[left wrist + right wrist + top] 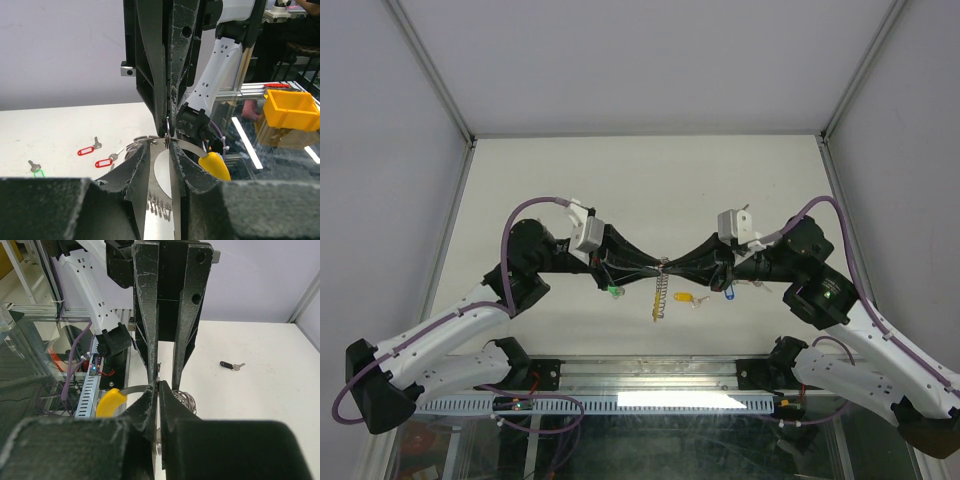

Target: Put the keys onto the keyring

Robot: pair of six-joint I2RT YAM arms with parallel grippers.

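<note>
The keyring [659, 295] hangs as a coiled silvery loop with a yellow segment [215, 167] from the point where both grippers meet above the table. My left gripper [170, 145] is part open at a flat silver toothed piece that looks like a key, its tip at a small ring. My right gripper [159, 385] is shut on the keyring's thin metal edge, with the coil [185, 400] on its right and the yellow segment [111, 402] on its left. Loose keys with green [614, 291], yellow [683, 297] and blue [729, 296] tags show below the grippers.
Two red-tagged keys [85, 150] and a green-tagged key [36, 172] lie on the white table [640, 180]. A black-tagged key [227, 365] lies farther out. A yellow bin [292, 112] stands beyond the table's near metal edge. White walls enclose three sides.
</note>
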